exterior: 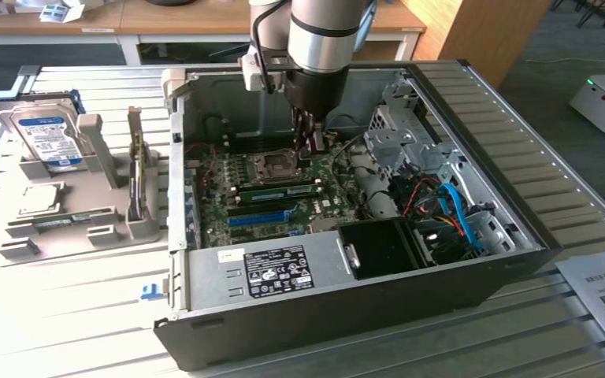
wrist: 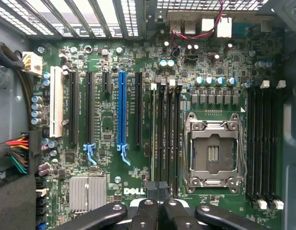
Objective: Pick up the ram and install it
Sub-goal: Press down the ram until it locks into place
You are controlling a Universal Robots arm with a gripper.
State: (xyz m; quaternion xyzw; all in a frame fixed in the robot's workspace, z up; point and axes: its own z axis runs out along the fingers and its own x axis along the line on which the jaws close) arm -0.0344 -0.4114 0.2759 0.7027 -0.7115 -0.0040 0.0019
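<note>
**Gripper down inside the case, fingers closed over the memory slots**

From the exterior view I see the gripper [exterior: 311, 140] lowered into the open computer case [exterior: 491, 260], just above the motherboard [exterior: 271, 197] and beside the CPU socket [exterior: 280, 165]; the arm [exterior: 324, 39] stands nearly vertical over it.

In the wrist view the fingers [wrist: 148, 189] are pressed together, tips meeting over the bank of black memory slots [wrist: 164, 134] next to the CPU socket [wrist: 214, 153]; a thin dark edge sits between the tips, but I cannot tell whether it is a held part or the fingers themselves.

The long blue slot [wrist: 121, 110] lies a few slots away from the fingertips; untouched.

A ram [exterior: 69, 219], green and narrow, lies flat in the grey holder [exterior: 103, 228] on the table [exterior: 72, 315], on the exterior view's left, well apart from the gripper; beside it stands the hard drive [exterior: 48, 135] with its blue-white label; another thin board [exterior: 135, 157] stands on edge in the same holder, its type unclear to me.
</note>
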